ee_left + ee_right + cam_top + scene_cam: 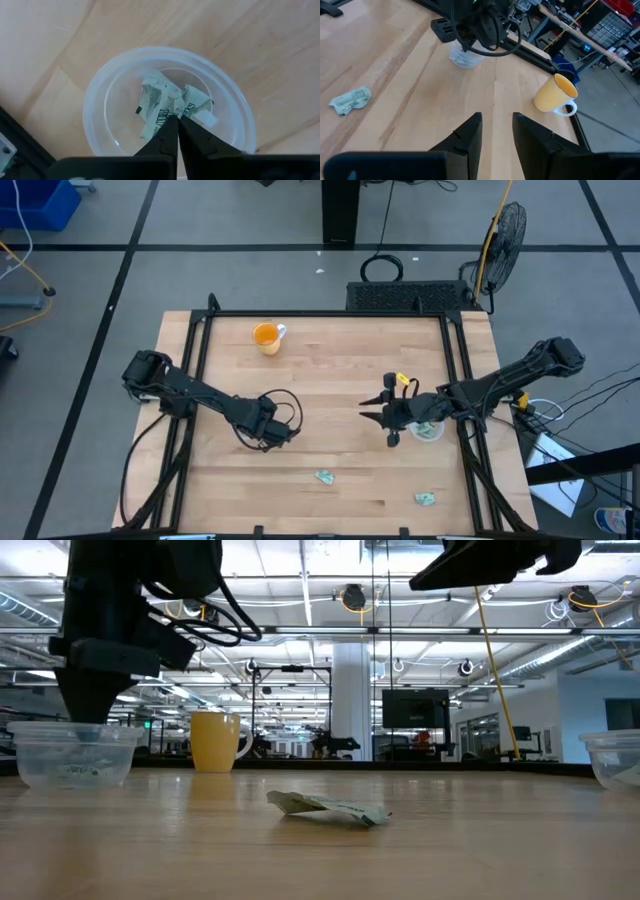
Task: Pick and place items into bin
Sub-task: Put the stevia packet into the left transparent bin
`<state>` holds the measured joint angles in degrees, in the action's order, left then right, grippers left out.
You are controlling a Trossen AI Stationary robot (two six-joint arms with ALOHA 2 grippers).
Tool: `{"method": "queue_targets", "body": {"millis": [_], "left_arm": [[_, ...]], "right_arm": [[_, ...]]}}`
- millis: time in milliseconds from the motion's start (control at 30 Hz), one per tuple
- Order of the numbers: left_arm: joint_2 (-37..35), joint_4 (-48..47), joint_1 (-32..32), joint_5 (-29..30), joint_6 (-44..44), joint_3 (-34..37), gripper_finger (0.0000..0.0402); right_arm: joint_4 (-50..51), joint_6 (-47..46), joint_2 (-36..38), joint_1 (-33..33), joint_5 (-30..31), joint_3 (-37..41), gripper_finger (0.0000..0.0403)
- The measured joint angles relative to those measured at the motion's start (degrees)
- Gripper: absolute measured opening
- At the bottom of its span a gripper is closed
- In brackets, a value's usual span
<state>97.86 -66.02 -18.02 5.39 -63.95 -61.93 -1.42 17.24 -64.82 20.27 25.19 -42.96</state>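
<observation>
Left gripper (pixel 177 131), jaws closed and empty, hangs over a clear round plastic cup (pixel 95 112) at lower centre-left of the high view; crumpled green-and-white packets (pixel 160 102) lie inside. Right gripper (pixel 385 408) sits centre-right, jaws slightly apart, holding nothing, beside a second clear cup (pixel 428 430). Two flat wrinkled loose packets (pixel 325 476) and (pixel 426 499) lie on the pale wood-plank desk (pixel 340 360) near the bottom edge. Glossy yellow mug (pixel 266 336) stands upper left.
</observation>
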Motion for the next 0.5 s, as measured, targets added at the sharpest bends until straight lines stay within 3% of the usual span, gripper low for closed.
{"method": "queue_targets", "body": {"millis": [300, 500], "left_arm": [[0.0, 0.11, 0.0, 1.11, 3.61, -0.01, 0.0078], [0.0, -2.83, 0.0, 0.76, 5.47, -3.04, 0.0087]], "right_arm": [[-1.0, 2.19, 0.04, 0.08, -1.13, 1.39, 0.01], [-7.76, 4.6, -1.66, 0.11, -15.06, 3.39, 0.0117]]}}
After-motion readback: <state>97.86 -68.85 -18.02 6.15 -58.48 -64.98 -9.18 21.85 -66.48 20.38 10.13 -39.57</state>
